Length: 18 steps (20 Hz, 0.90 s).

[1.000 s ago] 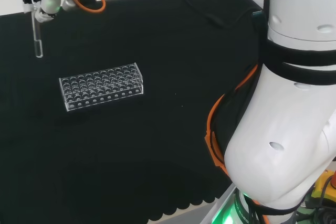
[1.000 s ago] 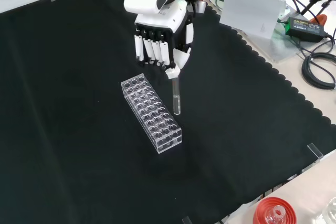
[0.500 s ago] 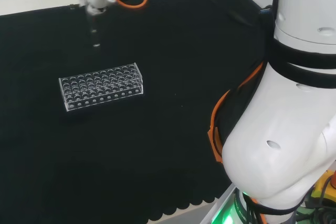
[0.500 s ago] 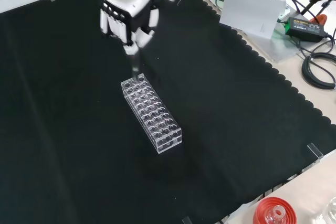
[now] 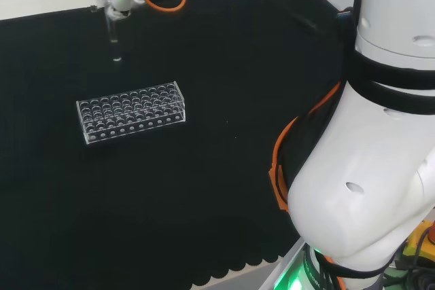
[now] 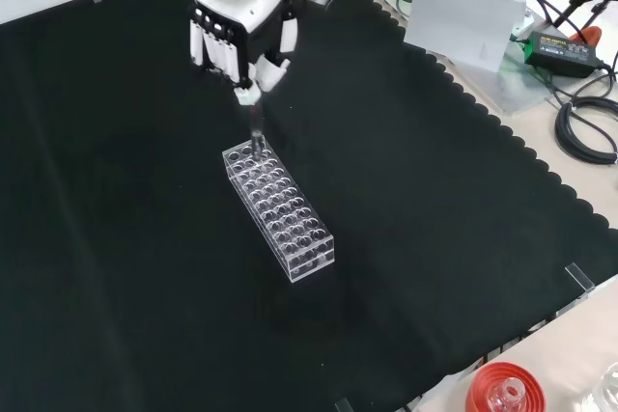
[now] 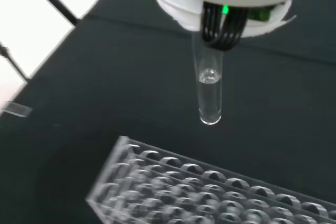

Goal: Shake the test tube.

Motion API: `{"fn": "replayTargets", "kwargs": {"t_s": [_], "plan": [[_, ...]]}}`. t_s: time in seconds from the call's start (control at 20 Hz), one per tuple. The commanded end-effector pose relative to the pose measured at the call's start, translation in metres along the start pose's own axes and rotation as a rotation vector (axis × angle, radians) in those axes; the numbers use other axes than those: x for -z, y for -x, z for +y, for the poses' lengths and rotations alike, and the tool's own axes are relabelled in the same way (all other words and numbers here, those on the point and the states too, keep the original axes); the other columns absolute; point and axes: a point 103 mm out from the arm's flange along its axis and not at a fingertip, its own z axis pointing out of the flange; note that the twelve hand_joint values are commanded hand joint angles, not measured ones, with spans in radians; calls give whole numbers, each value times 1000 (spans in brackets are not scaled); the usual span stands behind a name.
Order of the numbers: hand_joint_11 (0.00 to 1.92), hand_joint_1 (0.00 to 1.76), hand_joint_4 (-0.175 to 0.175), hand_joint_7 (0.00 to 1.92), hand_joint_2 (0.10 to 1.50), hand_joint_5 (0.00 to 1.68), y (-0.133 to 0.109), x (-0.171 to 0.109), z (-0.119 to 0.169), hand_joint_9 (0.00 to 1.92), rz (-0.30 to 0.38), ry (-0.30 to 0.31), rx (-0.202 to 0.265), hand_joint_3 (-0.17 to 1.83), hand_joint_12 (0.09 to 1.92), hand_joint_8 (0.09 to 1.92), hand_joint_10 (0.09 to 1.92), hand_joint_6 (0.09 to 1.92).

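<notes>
Hand: the hand [image 6: 237, 31] is curled about the top of the test tube [image 6: 256, 127], fingers and thumb closed on its upper end; in the front view it sits at about 11 o'clock from the picture's centre.
Test tube: hangs upright below the hand, clear of the cloth, mouth end hidden in the grip and rounded bottom free. The wrist view shows a little clear liquid [image 7: 209, 100] in the lower part, with its surface well below the grip.
Why held so: gripping the top leaves the long body free to swing, which suits shaking; keeping it upright looks meant to hold the liquid in.
Rack: a clear plastic test tube rack [image 6: 280, 207] lies on the tabletop [image 6: 435, 238], its long side running from about 11 to 5 o'clock in the front view. I can see no tubes standing in it.
Tube vs rack: the tube's bottom hangs above and near the rack's far end; apart, not touching.
In the way: the rack is the only close thing, just under the swing path. A low or wide swing could clip it, by my judgement.
Other things: a red ribbed stand [image 6: 502, 391] at 5 o'clock on the front view's edge, well apart. Cables and a grey panel [image 6: 463, 21] lie off the cloth at 1 to 2 o'clock.
</notes>
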Motion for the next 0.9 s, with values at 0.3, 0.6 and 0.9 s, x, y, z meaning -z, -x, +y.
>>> {"fn": "replayTargets", "kwargs": {"t_s": [0.3,0.6,0.9], "plan": [[981,1438,-175,1403,624,1374,-33,-7,9,1334,20,-8,68,634,1175,743,510,200],[981,1438,-175,1403,624,1376,-10,-14,17,1334,-23,-24,19,634,1175,743,509,197],[981,1438,-175,1403,625,1377,-14,-11,27,1334,-23,-11,27,633,1175,743,509,193]]}}
